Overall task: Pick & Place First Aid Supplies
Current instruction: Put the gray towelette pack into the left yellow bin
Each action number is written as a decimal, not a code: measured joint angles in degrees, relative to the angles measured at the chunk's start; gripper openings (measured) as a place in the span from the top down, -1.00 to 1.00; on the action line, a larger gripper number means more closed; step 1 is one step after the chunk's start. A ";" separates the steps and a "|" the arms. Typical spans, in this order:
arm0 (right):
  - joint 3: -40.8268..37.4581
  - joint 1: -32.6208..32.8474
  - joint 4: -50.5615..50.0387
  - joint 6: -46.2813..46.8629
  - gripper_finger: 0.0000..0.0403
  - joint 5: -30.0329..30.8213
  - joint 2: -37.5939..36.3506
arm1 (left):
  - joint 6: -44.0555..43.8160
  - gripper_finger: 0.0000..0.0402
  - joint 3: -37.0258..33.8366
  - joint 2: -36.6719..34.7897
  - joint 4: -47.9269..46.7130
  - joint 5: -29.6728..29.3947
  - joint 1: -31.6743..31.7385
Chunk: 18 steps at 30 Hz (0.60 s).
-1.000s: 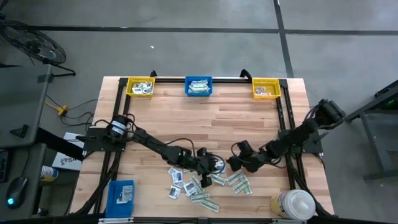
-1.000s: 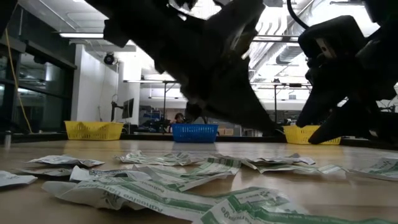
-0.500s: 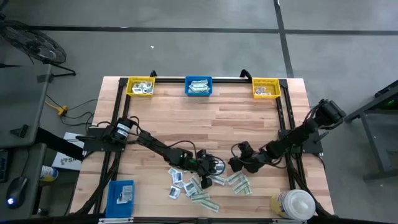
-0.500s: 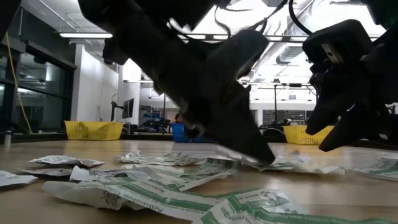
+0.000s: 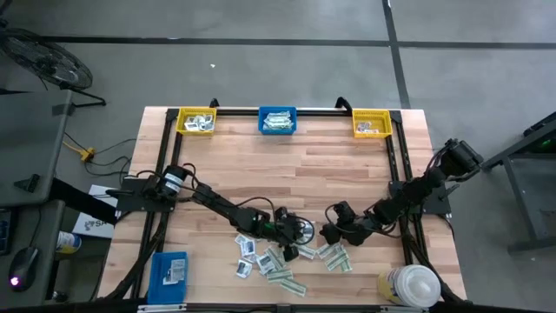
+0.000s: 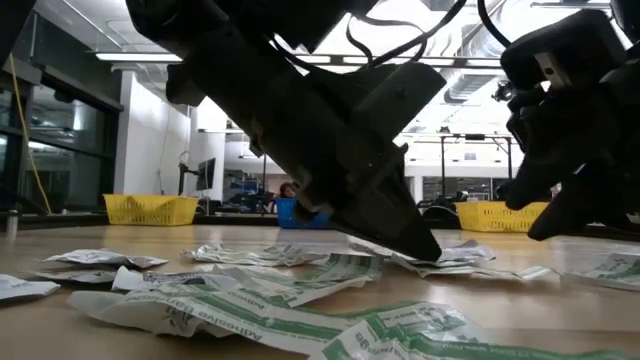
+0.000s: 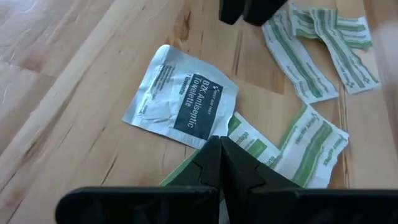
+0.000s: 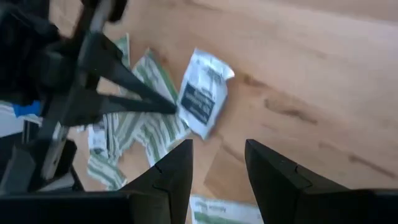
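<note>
The first aid supplies [image 5: 282,261] lie in a loose heap on the near side of the bench [image 5: 287,174], little flat paper packets, some on top of others. The left gripper [image 7: 219,163] is down among them. Its jaws are pressed together, tips right at the edge of a white square wipe packet [image 7: 181,99] and a green-and-white strip [image 7: 298,146]. I can't tell if any paper is pinched between them. The right gripper [image 8: 217,163] hangs just beside the heap with its jaws apart, holding nothing, and it looks at the same white packet.

These packets look very light, thin and floppy. They lie flat on the wood, so I think they will be hard to get under and may slide away when pushed. A good place to pinch is a curled edge or corner that sticks up a bit.

At the far edge sit two yellow bins [image 5: 196,121] and a blue bin [image 5: 277,120].
</note>
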 joint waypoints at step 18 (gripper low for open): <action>0.23 -3.03 11.00 -1.19 0.30 -0.35 9.86 | -4.27 1.00 -0.11 2.24 1.59 1.46 0.33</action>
